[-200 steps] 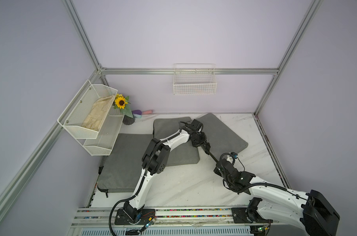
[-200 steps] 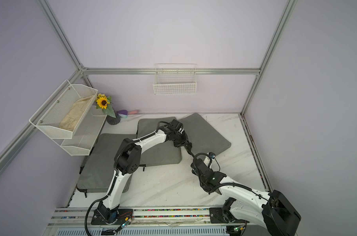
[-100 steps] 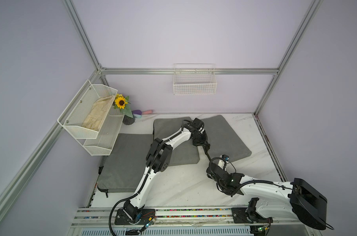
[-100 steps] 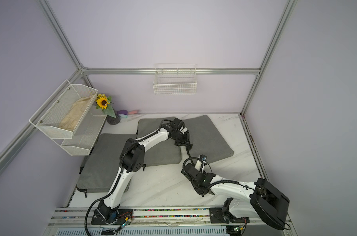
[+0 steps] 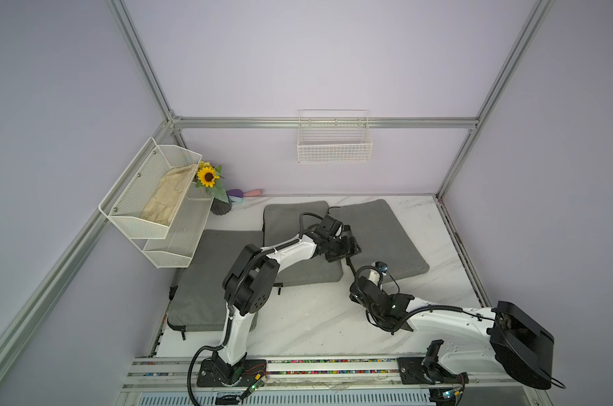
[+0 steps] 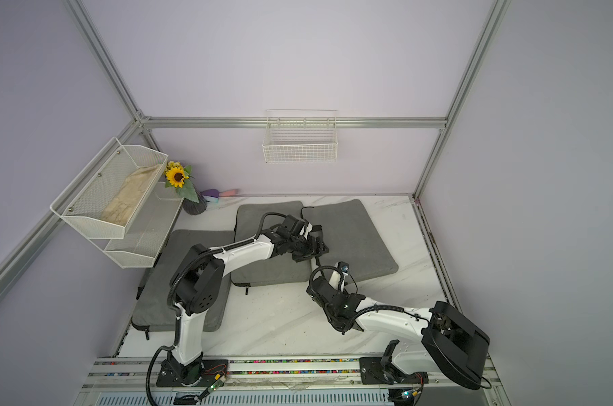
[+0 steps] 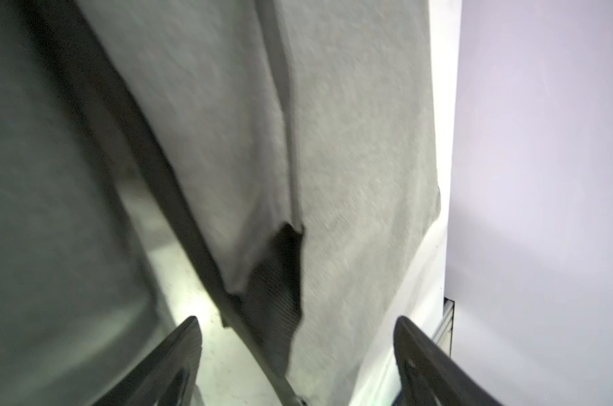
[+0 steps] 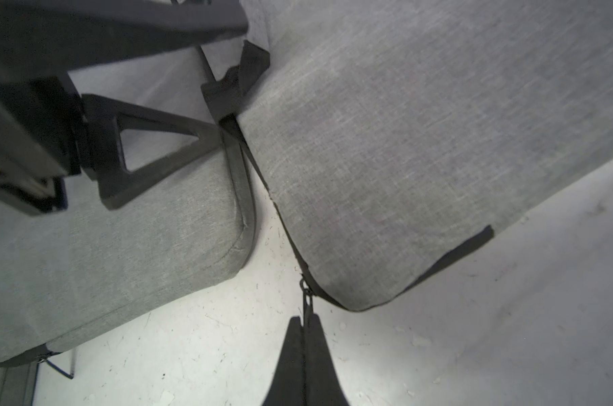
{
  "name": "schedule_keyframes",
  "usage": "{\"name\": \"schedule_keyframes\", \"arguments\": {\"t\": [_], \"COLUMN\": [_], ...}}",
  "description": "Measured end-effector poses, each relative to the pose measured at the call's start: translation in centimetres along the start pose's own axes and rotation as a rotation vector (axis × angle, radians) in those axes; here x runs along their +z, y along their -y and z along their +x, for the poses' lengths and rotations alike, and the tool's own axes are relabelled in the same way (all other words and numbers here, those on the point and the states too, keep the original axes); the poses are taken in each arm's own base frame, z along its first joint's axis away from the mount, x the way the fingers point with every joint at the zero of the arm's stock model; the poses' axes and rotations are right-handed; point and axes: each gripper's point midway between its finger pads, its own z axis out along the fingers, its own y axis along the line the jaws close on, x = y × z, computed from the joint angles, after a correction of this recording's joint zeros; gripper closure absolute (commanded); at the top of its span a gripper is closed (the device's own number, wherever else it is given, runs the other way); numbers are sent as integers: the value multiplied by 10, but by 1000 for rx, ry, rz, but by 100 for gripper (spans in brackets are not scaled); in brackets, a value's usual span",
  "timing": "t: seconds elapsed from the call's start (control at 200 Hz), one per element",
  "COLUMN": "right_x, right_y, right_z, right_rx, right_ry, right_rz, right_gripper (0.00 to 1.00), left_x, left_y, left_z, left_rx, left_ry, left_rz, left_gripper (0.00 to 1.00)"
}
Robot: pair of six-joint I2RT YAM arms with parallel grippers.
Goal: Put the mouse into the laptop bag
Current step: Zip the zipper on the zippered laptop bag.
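Note:
Three grey laptop bags lie on the marble table. In both top views the right-hand laptop bag (image 5: pixel 385 228) (image 6: pixel 354 228) lies slanted at the back right. My right gripper (image 8: pixel 305 320) (image 5: pixel 358 277) is shut on its zipper pull (image 8: pixel 306 298) at the bag's near corner (image 8: pixel 350 302). My left gripper (image 7: pixel 298 330) (image 5: pixel 350 247) (image 6: pixel 319 247) hangs open over the gap between this bag (image 7: pixel 361 158) and the middle bag (image 5: pixel 298 239), holding nothing. A dark gap (image 7: pixel 280 274) shows along the bag's zipper edge. The mouse is out of view.
A third grey bag (image 5: pixel 203 281) lies at the front left. A white mesh shelf (image 5: pixel 150 200) juts out from the left wall beside a sunflower vase (image 5: pixel 215 191). A wire basket (image 5: pixel 334 140) hangs on the back wall. Small pink and purple items (image 5: pixel 245 193) sit at the back.
My left gripper has gone from shut to wide open. My right arm has moved a little left, still shut on the zipper pull.

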Motion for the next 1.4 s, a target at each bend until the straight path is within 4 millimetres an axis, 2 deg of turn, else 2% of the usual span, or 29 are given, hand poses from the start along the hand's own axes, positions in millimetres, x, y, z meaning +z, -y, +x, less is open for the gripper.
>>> {"name": "schedule_keyframes", "arguments": {"t": [0.07, 0.13, 0.22, 0.335, 0.395, 0.47, 0.565, 0.665, 0.74, 0.8, 0.97, 1.125, 1.21, 1.255, 1.4], "right_x": [-4, -7, -8, -7, -6, -3, 4, 13, 23, 31, 46, 54, 57, 57, 57], "right_y": [-5, -9, -12, -12, -11, -8, -1, 9, 20, 29, 16, 8, 8, 9, 12], "right_z": [-3, -6, -6, -5, -4, 0, 7, 18, 30, 36, 31, 28, 26, 26, 26], "right_rx": [9, 18, 24, 25, 23, 18, 3, -19, -47, -73, -75, -77, -72, -70, -58], "right_ry": [3, 7, 8, 5, 3, -5, -20, -40, -61, -60, -21, 8, 19, 22, 31], "right_rz": [-30, -55, -73, -78, -73, -55, -23, 21, 70, 113, 138, 160, 170, 176, 190], "right_gripper": [100, 100, 100, 100, 100, 77, 63, 62, 55, 53, 50, 50, 60, 62, 72], "left_x": [5, 11, 17, 22, 22, 21, 16, 4, -5, -13, -44, -90, -114, -122, -126], "left_y": [12, 15, 5, -19, -21, -19, -18, -18, -21, -25, -32, -28, -21, -17, -15], "left_z": [11, 22, 33, 42, 41, 39, 34, 28, 24, 20, -4, -36, -43, -43, -40], "left_rx": [7, -1, -39, -100, -107, -104, -99, -93, -88, -91, -122, -133, -128, -121, -111], "left_ry": [-2, -13, -25, -27, -17, -4, 14, 35, 48, 61, 123, 243, 297, 310, 314], "left_rz": [28, 37, 31, -8, -7, -8, -9, -27, -53, -78, -98, -77, -56, -43, -30], "left_gripper": [13, 11, 9, 8, 7, 6, 4, 3, 3, 3, 2, 2, 2, 1, 2]}}
